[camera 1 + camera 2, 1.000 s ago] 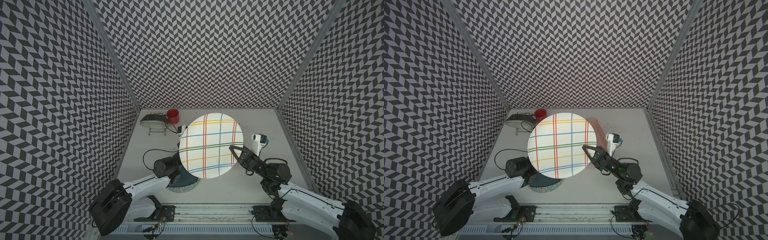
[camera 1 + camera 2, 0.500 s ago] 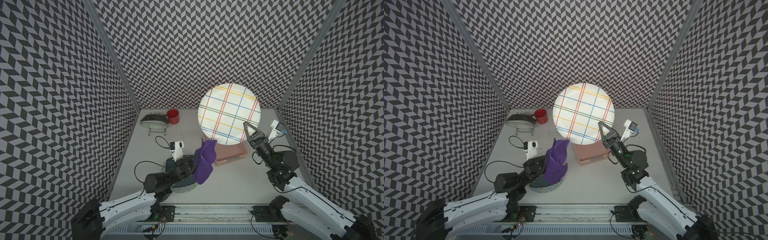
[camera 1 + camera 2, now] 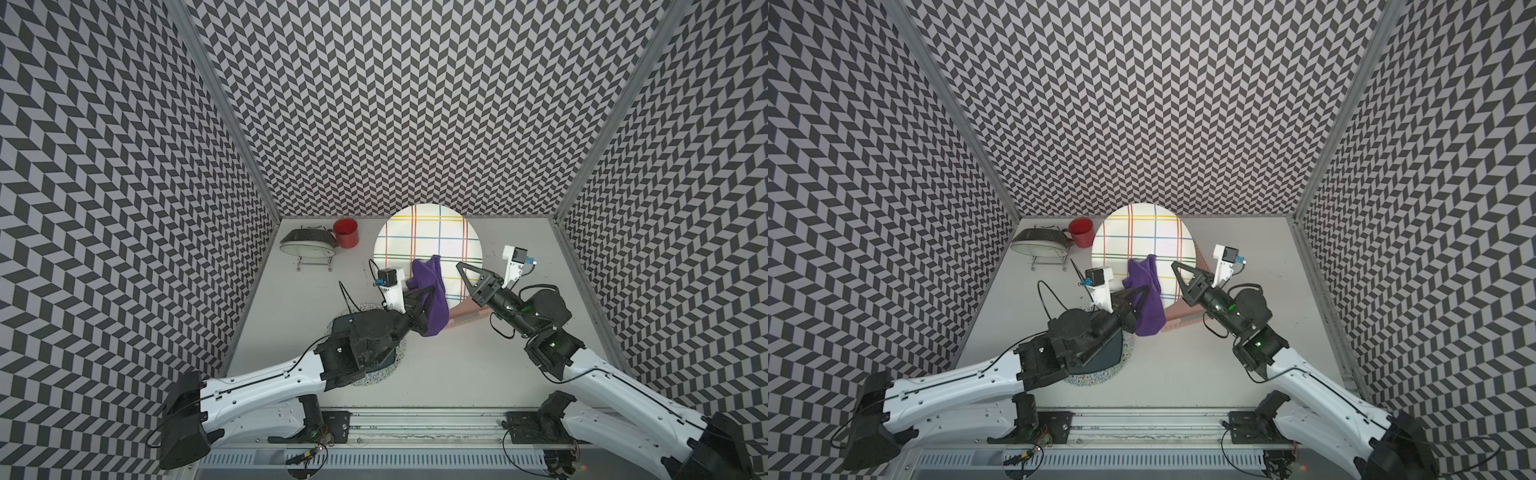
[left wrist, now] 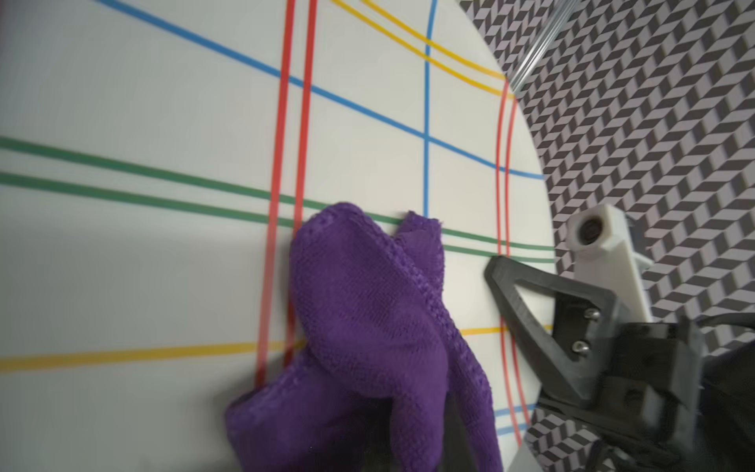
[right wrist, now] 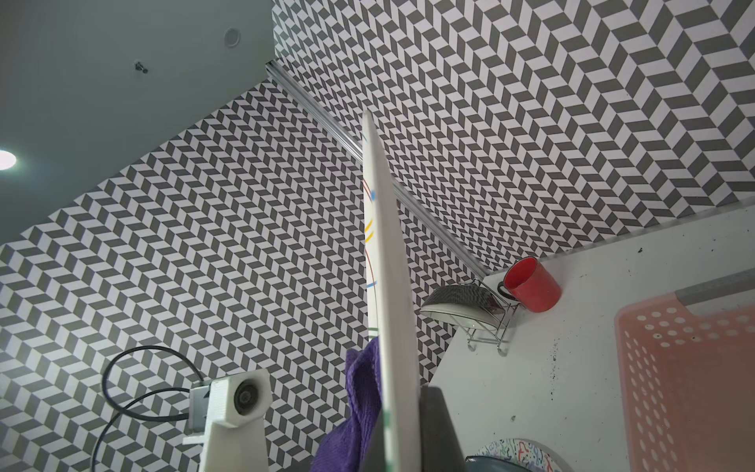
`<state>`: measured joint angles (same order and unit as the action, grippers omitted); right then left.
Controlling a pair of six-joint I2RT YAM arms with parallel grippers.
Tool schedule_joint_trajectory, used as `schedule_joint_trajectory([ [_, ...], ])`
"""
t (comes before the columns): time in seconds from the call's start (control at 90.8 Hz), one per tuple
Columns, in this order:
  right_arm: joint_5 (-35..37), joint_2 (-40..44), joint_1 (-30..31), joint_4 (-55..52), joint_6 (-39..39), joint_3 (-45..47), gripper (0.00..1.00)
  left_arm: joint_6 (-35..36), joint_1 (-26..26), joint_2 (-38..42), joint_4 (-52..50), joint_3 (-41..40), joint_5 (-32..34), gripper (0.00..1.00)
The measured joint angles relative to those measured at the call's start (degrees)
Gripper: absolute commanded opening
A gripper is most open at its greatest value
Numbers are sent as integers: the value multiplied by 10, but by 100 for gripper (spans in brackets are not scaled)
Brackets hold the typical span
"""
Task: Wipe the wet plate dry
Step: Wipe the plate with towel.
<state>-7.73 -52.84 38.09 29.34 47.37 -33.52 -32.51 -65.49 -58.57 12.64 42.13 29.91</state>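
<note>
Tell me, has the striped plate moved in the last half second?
Yes. In a top view the plate has shifted sideways toward the red mug, which stayed put.

Left arm [image 3: 266, 380]: white shell links, black joints, thin black cable [image 3: 291, 365] alongside.
Right arm [image 3: 615, 382]: same white and black, small green lights [image 3: 552, 344] on joints.
Right gripper [image 3: 459, 266]: black triangular open-frame fingers [image 4: 508, 302], silver screws [image 4: 592, 314].
Wrist camera mounts [image 3: 512, 270]: white, blocky.

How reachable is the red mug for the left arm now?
Likely not yet: the left gripper is shut on the purple cloth, held against the round white striped plate. Path looks blocked by the plate.
</note>
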Motion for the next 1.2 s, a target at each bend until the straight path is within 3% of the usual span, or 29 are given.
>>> schedule_joint_trajectory([
  [0.176, 19, 0, 24, -14, -19, 0, 0, 33, 19, 0, -38, 11, 53, 0],
  [0.507, 46, -36, 53, -24, -11, 1, 0, 54, 14, -98, -45, 86, 11, 0],
  [0.584, 46, -27, 55, -23, -5, 9, 0, 43, 47, -69, -47, 66, -16, 0],
  [0.716, 30, 3, 62, -20, -8, 33, 0, 44, 163, 2, -59, 28, -51, 0],
  [0.848, 47, 6, 124, 9, -8, 79, 0, 73, 220, 16, -88, 40, -58, 0],
  [0.947, 61, -12, 149, 10, -4, 83, 0, 92, 203, -6, -92, 52, -73, 0],
  [1.047, 60, -17, 148, 6, 3, 83, 0, 125, 125, -42, -56, 55, -68, 0],
  [1.135, 30, -16, 118, 2, 14, 78, 0, 155, 45, -77, -28, 58, -73, 0],
  [1.201, -2, -6, 82, -4, 28, 76, 0, 162, 29, -86, -11, 55, -73, 0],
])
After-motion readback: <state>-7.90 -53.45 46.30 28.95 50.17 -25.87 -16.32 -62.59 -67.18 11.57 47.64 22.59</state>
